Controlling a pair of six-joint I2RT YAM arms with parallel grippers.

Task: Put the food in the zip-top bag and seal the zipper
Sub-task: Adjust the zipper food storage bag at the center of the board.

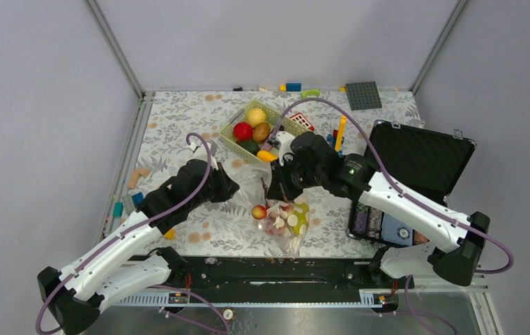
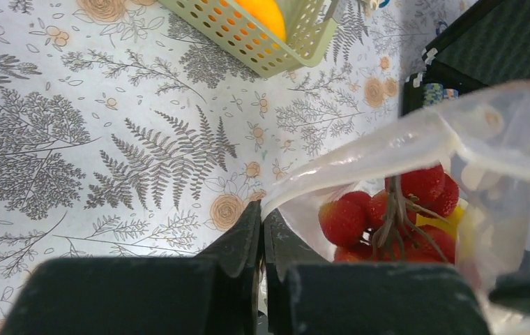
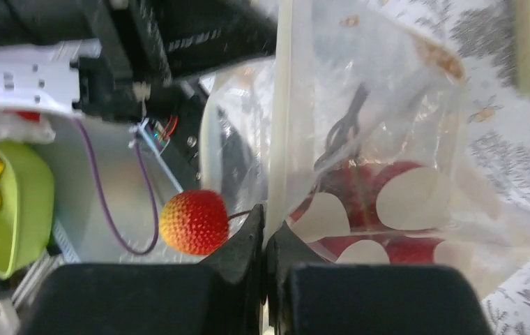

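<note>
From above, two arms meet over the flowered table (image 1: 178, 125). The left gripper (image 1: 234, 188) and right gripper (image 1: 274, 191) are each at the upper edge of one clear bag (image 1: 286, 229), which sags between them onto the table near the front edge. How the fingers sit is too small to tell from up there.

The wrist cameras settle it. On the left, both fingers are pressed together with a fold of the bag's rim pinched between them. On the right, the fingers are likewise closed tight, holding the bag by its pale seal strip (image 3: 281, 105), which runs straight up from them.

The left wrist view also looks into the bag, where a bunch of red berries (image 2: 388, 216) sits on a dark stem. I count at least four. The right wrist view shows a single berry (image 3: 194, 222), red fading to yellow, just beside the strip with no plastic over it.

Only the overhead shows the whole green basket (image 1: 231, 136) behind the bag. It holds five pieces of toy food (image 1: 256, 116): yellow, red, brownish, dark green and orange. One open black case (image 1: 422, 157) lies to the right, and one grey plate (image 1: 363, 95) lies at the far edge
</note>
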